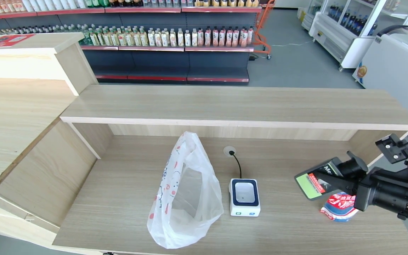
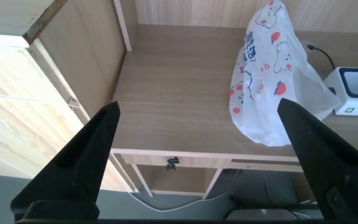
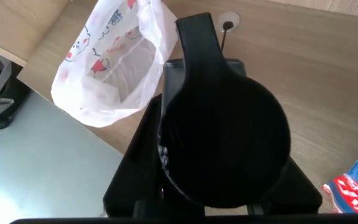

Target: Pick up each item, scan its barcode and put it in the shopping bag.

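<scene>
My right gripper (image 1: 326, 175) hangs above the right part of the wooden counter (image 1: 119, 198), shut on a dark flat container (image 1: 312, 184) with a green and red label, its labelled face turned up toward my head camera. In the right wrist view the container's round black top fills the middle. The white scanner (image 1: 244, 196) with its dark window stands mid-counter, left of the container. The white printed shopping bag (image 1: 184, 194) stands open just left of the scanner. My left gripper (image 2: 199, 109) is open and holds nothing, off the counter's front edge, well away from the bag (image 2: 272, 74).
A red, blue and white packet (image 1: 338, 207) lies on the counter below my right gripper. The scanner's cable runs to a grommet hole (image 1: 229, 151). A raised ledge (image 1: 239, 106) walls the back and a side panel (image 1: 48, 173) the left.
</scene>
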Robot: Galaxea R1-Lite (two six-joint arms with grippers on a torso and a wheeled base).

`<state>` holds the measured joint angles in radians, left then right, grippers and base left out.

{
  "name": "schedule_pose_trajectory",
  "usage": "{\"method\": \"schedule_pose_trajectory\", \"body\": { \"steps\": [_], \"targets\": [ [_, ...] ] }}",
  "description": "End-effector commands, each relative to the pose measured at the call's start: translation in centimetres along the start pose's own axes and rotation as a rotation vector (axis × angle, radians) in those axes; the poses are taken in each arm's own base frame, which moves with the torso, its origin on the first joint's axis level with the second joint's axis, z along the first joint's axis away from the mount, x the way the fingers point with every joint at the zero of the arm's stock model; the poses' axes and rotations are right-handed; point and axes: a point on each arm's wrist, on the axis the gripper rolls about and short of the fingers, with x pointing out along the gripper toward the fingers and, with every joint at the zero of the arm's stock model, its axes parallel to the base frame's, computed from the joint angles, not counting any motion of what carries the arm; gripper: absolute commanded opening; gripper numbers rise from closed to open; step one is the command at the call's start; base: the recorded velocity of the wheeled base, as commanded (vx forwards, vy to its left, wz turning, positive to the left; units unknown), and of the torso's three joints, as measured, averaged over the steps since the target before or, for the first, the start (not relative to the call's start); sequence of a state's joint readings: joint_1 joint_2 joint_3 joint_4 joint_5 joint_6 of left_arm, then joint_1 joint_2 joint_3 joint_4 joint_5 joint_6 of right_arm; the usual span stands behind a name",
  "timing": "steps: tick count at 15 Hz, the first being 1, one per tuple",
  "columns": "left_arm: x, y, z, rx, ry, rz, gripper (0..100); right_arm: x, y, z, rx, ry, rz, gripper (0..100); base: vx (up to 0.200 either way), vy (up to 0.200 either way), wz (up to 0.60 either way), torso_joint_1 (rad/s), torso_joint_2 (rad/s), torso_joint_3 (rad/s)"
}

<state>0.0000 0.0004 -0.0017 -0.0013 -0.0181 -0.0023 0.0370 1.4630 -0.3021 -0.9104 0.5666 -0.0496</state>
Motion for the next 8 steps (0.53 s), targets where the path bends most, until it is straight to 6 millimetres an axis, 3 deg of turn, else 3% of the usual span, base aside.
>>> {"method": "schedule_pose_trajectory", "body": {
  "steps": [1,3,8],
  "targets": [
    [0.00,0.00,0.00,-0.001,-0.001,0.000,100,-0.17,0.04,-0.08,0.011,0.001,-0.002,0,0.000,0.000,0.00,0.000,0.00,0.000],
    [0.00,0.00,0.00,-0.001,-0.001,0.001,100,-0.09,-0.01,-0.32,0.025,0.011,-0.003,0,0.000,0.000,0.00,0.000,0.00,0.000],
    [0.00,0.00,0.00,-0.001,-0.001,0.000,100,0.52,-0.34,-0.58,0.070,0.029,0.000,0,0.000,0.200,0.00,0.010,0.01,0.004]
  ]
}}
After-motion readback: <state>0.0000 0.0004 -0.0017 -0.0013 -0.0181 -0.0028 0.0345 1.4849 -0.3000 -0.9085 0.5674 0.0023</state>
